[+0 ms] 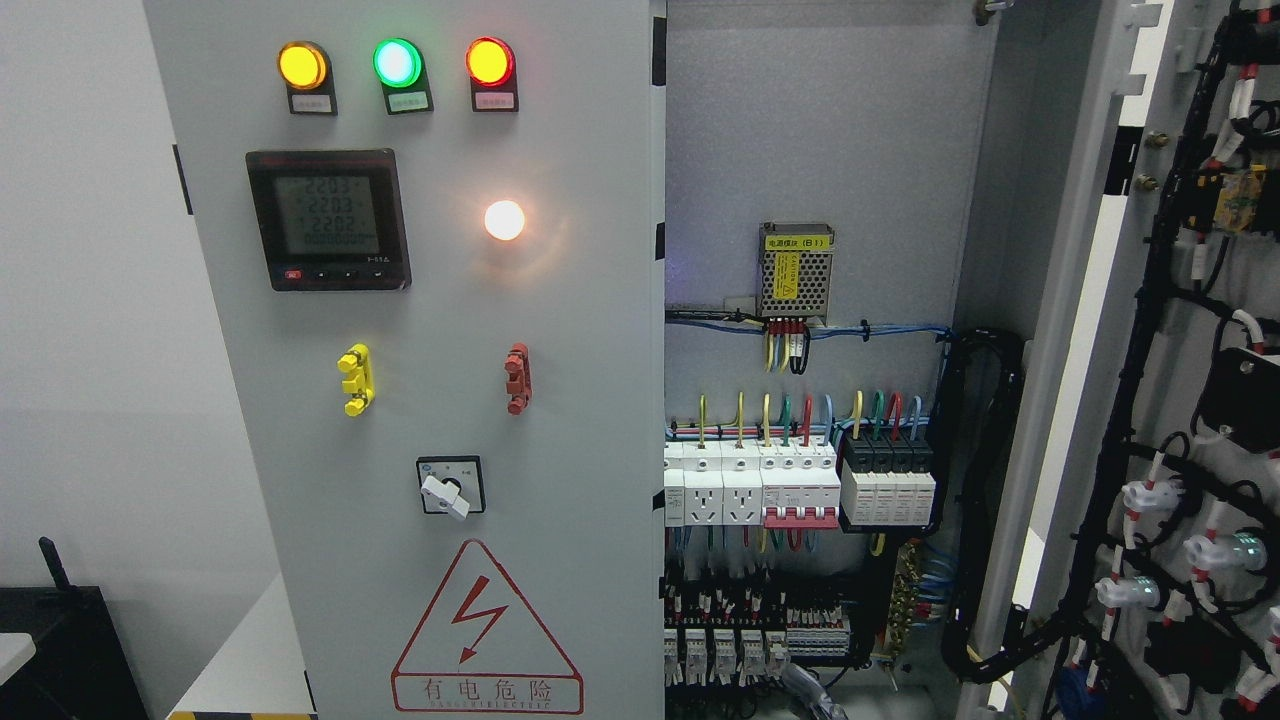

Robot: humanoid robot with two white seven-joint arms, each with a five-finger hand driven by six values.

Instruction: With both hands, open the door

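neither robot hand shows anywhere in the head view, so i cannot tell whether the fingers are wide, narrow or holding anything. the electrical cabinet has two doors: the left door (pixel 400 350) sits closed and faces the camera, carrying three lit indicator lamps (pixel 396 63) along the top, a digital meter (pixel 328 220), a yellow handle (pixel 356 380), a red handle (pixel 517 378), a rotary switch (pixel 448 487) and a red warning triangle (pixel 487 630). the right door (pixel 1130 330) is swung wide open at the picture's right, its inner face hung with black cable bundles (pixel 1140 380), and the open half shows rows of breakers (pixel 790 485) and a small power supply (pixel 796 270). judged from this, the right half of the job looks done and the left door is what remains, if both are meant to open. to do that well, each hand should come up into view first, settle on the left door's free edge beside the opening or on a handle, and pull along the hinge arc rather than straight back. keep fingers clear of the rotary switch and the live wiring just inside the gap.
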